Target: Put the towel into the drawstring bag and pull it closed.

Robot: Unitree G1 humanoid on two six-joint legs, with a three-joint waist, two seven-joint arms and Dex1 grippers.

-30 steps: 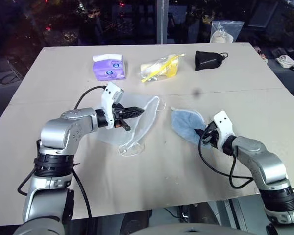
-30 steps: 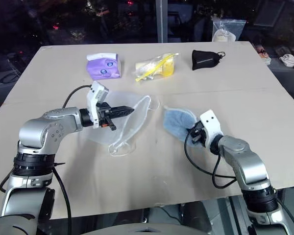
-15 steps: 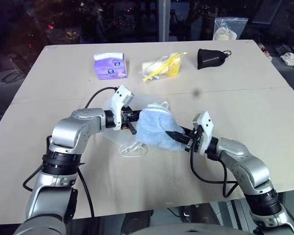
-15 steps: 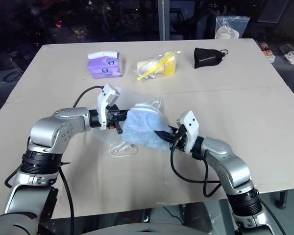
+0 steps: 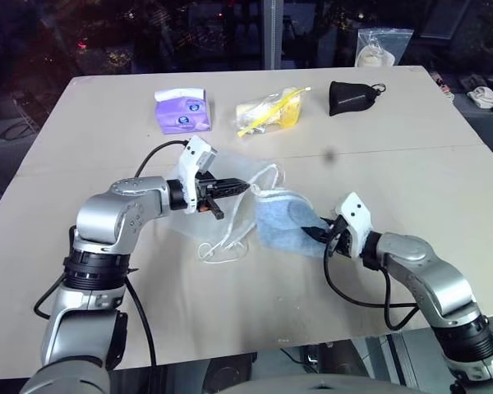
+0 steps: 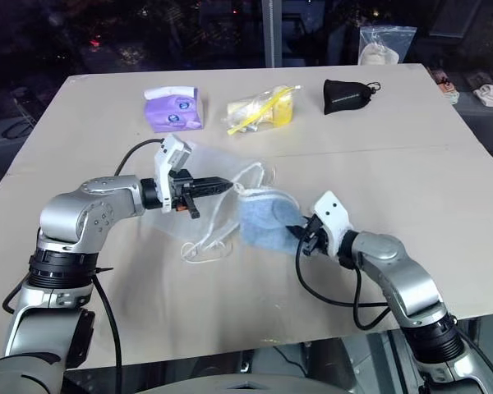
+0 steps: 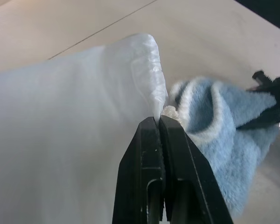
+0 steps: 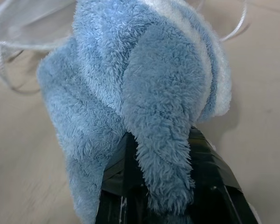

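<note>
Right wrist view shows the right pincer (image 5: pixel 325 235) holding the fluffy towel (image 5: pixel 283 223). A moment ago it lay further right; now it touches the drawstring bag (image 5: pixel 222 201) mouth, pinched tight by the left pincer (image 5: pixel 240 187). Next, push it inside.

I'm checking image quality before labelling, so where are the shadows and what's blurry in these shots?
Left eye view: even light, a soft shadow under the light-blue fluffy towel, dark surroundings beyond the beige table. Left wrist view: the translucent white mesh drawstring bag looks pale and soft. Right wrist view: towel fibres sharp, table behind blurred.
</note>
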